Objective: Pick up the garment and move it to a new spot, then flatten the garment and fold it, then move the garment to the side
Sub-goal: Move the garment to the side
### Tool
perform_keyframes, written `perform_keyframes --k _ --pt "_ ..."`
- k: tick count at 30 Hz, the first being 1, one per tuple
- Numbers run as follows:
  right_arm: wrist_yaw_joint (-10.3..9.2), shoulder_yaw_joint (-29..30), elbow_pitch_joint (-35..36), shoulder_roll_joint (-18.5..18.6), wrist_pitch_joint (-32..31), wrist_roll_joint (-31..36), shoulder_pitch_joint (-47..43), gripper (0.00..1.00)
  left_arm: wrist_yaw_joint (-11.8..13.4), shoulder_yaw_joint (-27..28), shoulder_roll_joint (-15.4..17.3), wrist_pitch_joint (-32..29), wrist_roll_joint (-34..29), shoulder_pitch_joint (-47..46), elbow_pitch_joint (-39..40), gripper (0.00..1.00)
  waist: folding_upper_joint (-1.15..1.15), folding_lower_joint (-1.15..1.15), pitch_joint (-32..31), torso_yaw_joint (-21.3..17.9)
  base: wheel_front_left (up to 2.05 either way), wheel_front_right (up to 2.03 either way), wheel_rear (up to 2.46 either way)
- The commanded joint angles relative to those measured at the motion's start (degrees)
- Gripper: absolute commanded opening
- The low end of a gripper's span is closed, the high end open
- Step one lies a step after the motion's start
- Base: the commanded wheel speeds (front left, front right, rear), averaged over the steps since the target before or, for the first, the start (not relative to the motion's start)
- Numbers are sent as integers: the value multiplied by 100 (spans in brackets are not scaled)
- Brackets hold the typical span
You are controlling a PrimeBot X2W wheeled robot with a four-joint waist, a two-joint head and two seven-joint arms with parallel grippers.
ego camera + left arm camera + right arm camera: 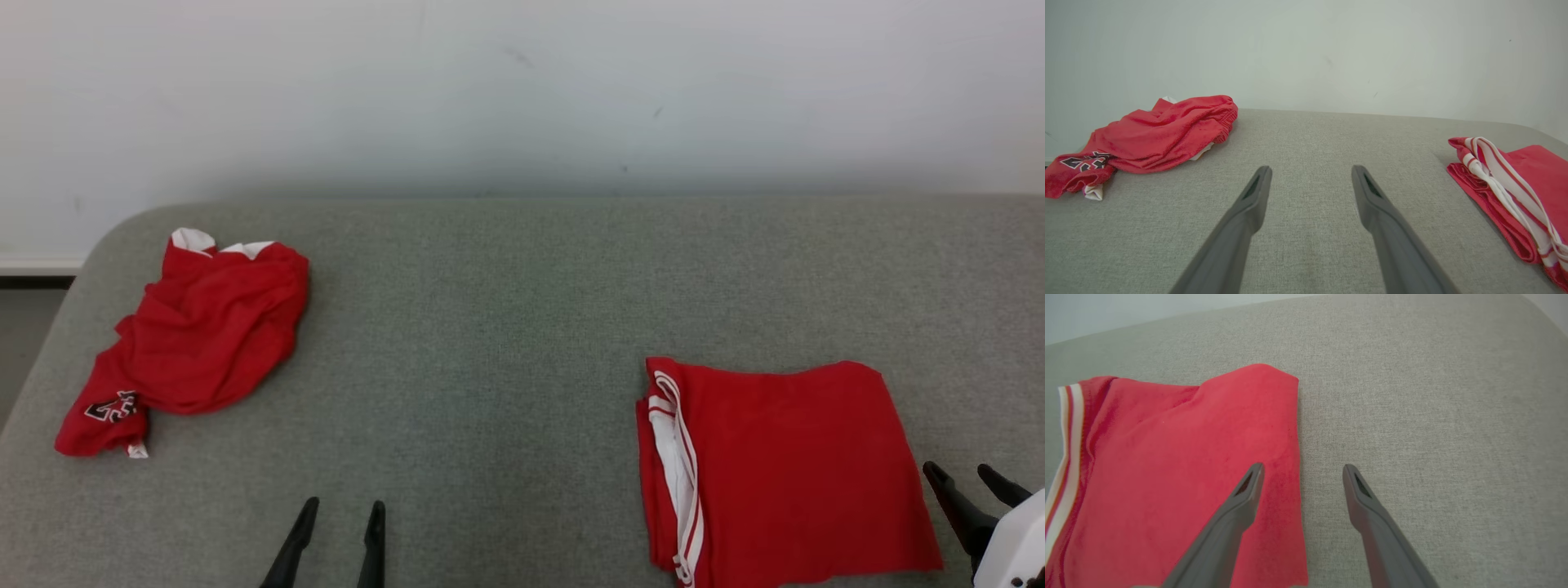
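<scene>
Crumpled red garment (200, 327) looks next: your left gripper (344, 505) hangs open and empty, well apart from it on the grey cushion's (506, 343) left. It should be soft, light and floppy, so pinch a raised fold. Your right gripper (957, 469) gapes beside the folded garment (784, 465).

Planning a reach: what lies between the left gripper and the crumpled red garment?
Only bare grey surface lies between the left gripper and the crumpled red garment, seen in the head view.
</scene>
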State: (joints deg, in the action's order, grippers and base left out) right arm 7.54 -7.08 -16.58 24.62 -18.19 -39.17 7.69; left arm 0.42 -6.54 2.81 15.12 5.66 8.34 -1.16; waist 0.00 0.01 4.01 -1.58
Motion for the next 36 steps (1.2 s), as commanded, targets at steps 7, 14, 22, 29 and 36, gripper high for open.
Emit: perform_keyframes --k 7,14,22,29,36 --pt "-11 -390 -647 220 -626 -945 670 100 -200 107 23 0 -284 -307 -122 100 0 -1 513 271 0 0 0" --pt "-11 -721 -941 250 -775 -1325 929 100 -277 170 36 1 -390 -414 -97 100 0 -1 690 347 0 0 0" --pt "2 -1123 -1077 115 -870 -1966 1157 100 -321 138 32 1 -410 -525 -143 100 0 -1 817 390 0 0 0" --pt "15 -1489 -944 25 -803 -2471 1294 48 -308 62 25 1 -357 -603 -181 100 0 -1 844 458 0 0 0" --pt "10 -1788 -829 305 -557 -2828 1400 0 -256 -5 20 1 -284 -615 -217 100 0 -1 792 502 0 0 0"
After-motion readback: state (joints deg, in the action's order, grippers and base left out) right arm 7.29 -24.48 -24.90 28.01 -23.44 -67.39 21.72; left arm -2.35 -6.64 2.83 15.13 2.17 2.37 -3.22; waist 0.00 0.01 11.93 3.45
